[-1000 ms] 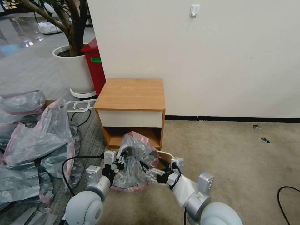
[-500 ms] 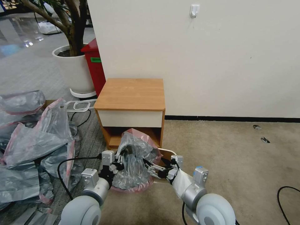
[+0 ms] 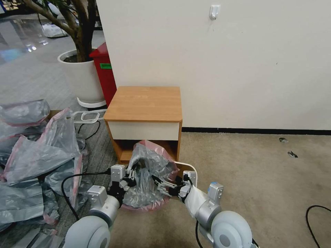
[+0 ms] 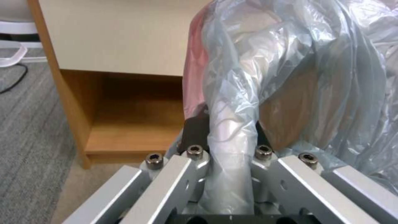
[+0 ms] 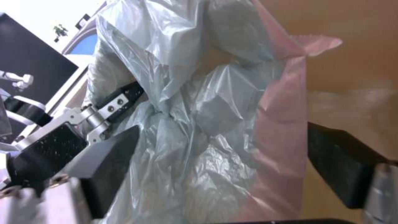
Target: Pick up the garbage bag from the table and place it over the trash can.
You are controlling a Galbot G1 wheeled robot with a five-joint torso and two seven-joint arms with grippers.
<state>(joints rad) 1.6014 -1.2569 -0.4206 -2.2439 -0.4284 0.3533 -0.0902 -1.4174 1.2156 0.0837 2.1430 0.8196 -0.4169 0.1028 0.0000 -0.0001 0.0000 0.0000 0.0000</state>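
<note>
The garbage bag [image 3: 149, 170], crinkly grey plastic with a pink rim, hangs bunched up in front of the table's [image 3: 143, 103] open lower shelf. My left gripper [image 3: 132, 174] is shut on a twisted fold of the bag [image 4: 232, 102], seen close up in the left wrist view [image 4: 227, 137]. My right gripper [image 3: 159, 183] is open on the bag's right side. Its dark fingers [image 5: 110, 158] stand wide apart with the bag [image 5: 199, 130] between them. The trash can [image 3: 190, 169] shows as a white rim and part of a brown side just behind the bag; the rest is hidden.
A heap of similar grey-pink bags [image 3: 32, 155] covers the floor on the left. A red box [image 3: 103, 70] and a white plant pot [image 3: 81, 77] stand behind the table. A black cable [image 3: 315, 212] lies on the open carpet at the right.
My right arm has come down a little, keeping its open gripper at the bag. The left gripper has kept its hold and shifted slightly.
</note>
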